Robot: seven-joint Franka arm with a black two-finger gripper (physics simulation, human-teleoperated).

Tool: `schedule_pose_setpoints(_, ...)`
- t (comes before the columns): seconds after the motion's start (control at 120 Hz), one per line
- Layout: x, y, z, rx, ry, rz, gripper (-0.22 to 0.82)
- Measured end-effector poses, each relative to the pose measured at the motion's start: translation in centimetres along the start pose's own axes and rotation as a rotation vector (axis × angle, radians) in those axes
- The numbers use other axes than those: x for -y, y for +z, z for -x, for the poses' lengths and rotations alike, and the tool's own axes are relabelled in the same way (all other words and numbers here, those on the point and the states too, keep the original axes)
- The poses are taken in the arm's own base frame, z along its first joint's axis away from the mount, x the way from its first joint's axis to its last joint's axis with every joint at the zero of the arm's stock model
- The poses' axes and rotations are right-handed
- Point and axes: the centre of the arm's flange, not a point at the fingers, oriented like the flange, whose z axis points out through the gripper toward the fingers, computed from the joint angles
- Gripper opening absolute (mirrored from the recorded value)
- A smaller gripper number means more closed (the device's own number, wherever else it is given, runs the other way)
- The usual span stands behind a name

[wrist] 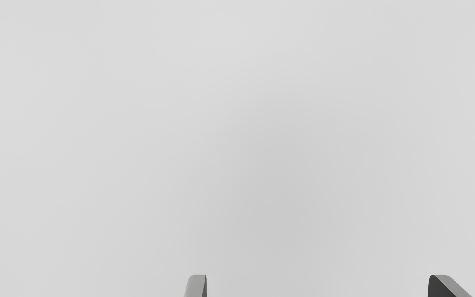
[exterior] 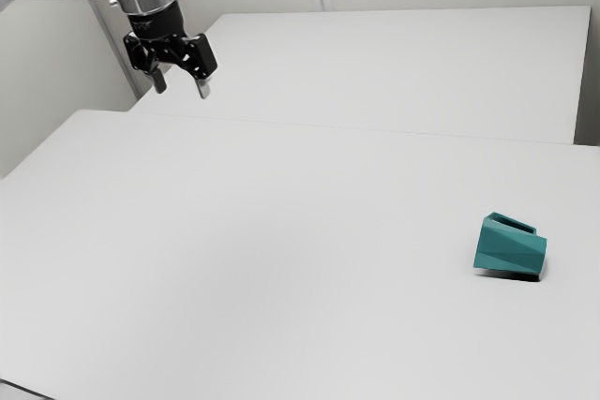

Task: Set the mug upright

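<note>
Teal mug (exterior: 511,248) lies well apart from the open fingers (exterior: 202,88).

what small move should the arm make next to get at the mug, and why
I'd probably swing the gripper toward the exterior view's right, staying raised and open. The teal mug lies on its side over there, well away from the gripper, which hangs above the table with its fingers apart and nothing between them, so going down here would likely meet only tabletop.
</note>
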Motion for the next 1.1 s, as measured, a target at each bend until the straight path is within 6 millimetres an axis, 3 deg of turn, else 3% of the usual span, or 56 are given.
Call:
schedule_pose_setpoints(0.208,0.9,0.0,0.0,0.0,-0.017,0.007,0.58)
schedule_pose_setpoints(0.333,1.3,1.0,-0.3,-0.006,-0.028,0.028,0.58)
schedule_pose_setpoints(0.875,1.1,9.6,-1.7,-0.092,0.005,0.369,0.58)
schedule_pose_setpoints(1.1,-1.2,13.6,-1.6,-0.118,0.064,0.489,0.58)
